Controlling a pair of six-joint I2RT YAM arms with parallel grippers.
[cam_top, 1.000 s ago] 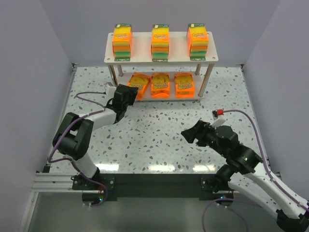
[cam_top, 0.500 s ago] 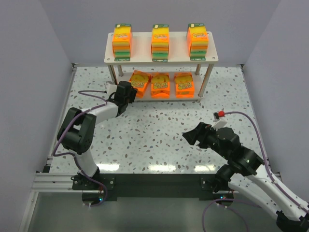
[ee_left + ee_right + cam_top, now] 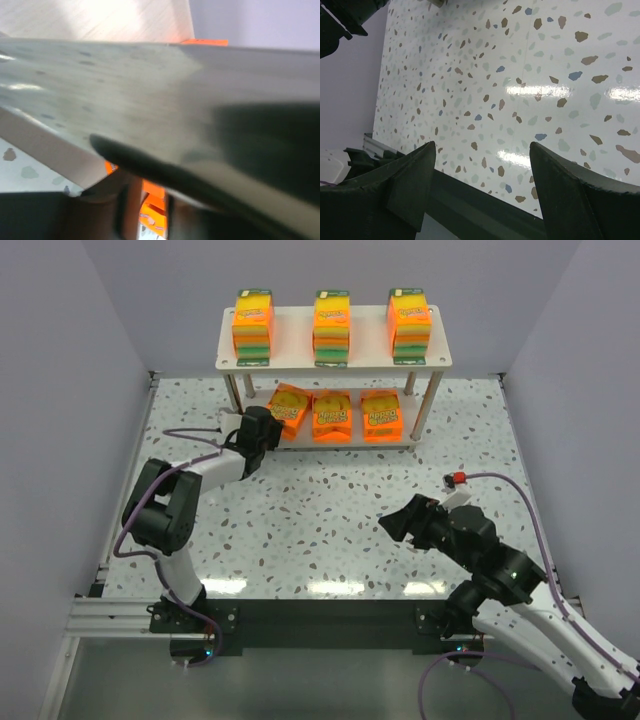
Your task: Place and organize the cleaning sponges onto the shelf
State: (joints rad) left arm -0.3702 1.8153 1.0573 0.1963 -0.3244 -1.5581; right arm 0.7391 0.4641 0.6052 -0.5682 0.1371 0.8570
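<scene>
The shelf (image 3: 293, 342) stands at the back of the table. Three cleaning sponges stand upright on its top board (image 3: 253, 328) (image 3: 332, 328) (image 3: 410, 325). Three more lie on the lower board: a tilted left one (image 3: 291, 408), a middle one (image 3: 332, 415) and a right one (image 3: 381, 415). My left gripper (image 3: 268, 426) reaches under the shelf's left end, at the tilted pack. In the left wrist view a blurred metal shelf post crosses the picture. Below it, an orange pack (image 3: 152, 192) sits between the narrowly spaced jaws of the left gripper (image 3: 149, 215). My right gripper (image 3: 395, 523) (image 3: 482, 147) hovers open over bare table.
The speckled white table (image 3: 330, 510) is bounded by lilac walls on the left, right and back. A black rail (image 3: 485, 200) runs along the near edge. A red-tipped cable (image 3: 456, 477) arcs off the right arm.
My left gripper has pushed forward to the tilted lower-left pack and its jaws have narrowed around it. The right arm has barely shifted.
</scene>
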